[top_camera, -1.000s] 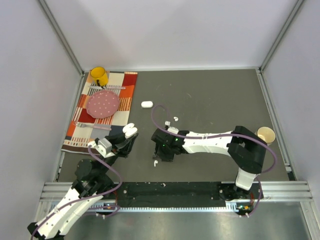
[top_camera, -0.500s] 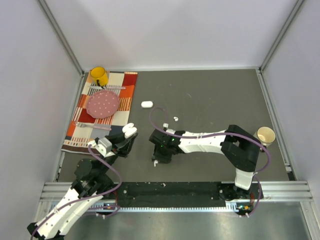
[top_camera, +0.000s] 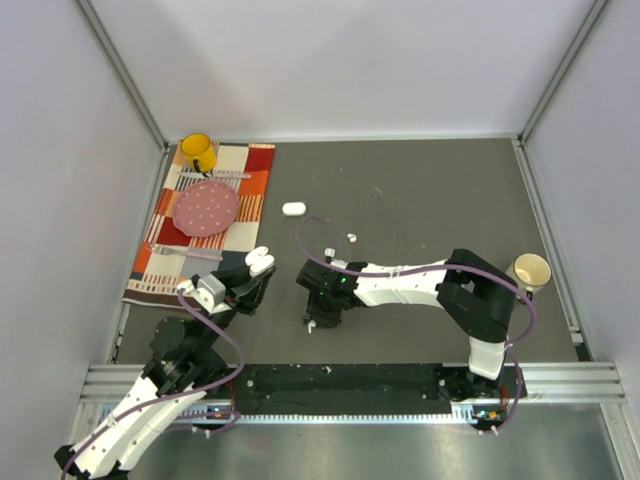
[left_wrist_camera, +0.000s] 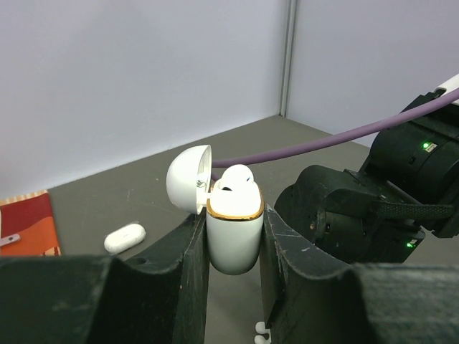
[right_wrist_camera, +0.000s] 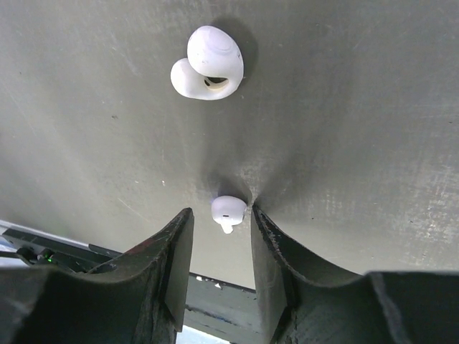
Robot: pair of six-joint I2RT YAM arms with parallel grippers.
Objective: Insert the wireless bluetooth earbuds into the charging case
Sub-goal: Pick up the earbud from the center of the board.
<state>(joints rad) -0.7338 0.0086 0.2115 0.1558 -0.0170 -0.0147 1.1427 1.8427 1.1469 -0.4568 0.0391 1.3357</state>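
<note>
Risk: earbud (right_wrist_camera: 228, 210) lies on the worktop (top_camera: 430, 190) by its near edge, between the spread jaws of the right gripper (right_wrist_camera: 219, 215), nearer one finger. Close off-centre and you could flick it away. Left gripper (left_wrist_camera: 233, 221) pinches the open charging case (left_wrist_camera: 234, 244); tilt it and the seated earbud (left_wrist_camera: 235, 177) may drop.

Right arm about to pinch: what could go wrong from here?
The tiny glossy white earbud sits off-centre in the right gripper, close to one side; it may skid or squirt out. The left gripper holds the white gold-rimmed charging case with another earbud already seated; a misaligned insert could jam.
</note>
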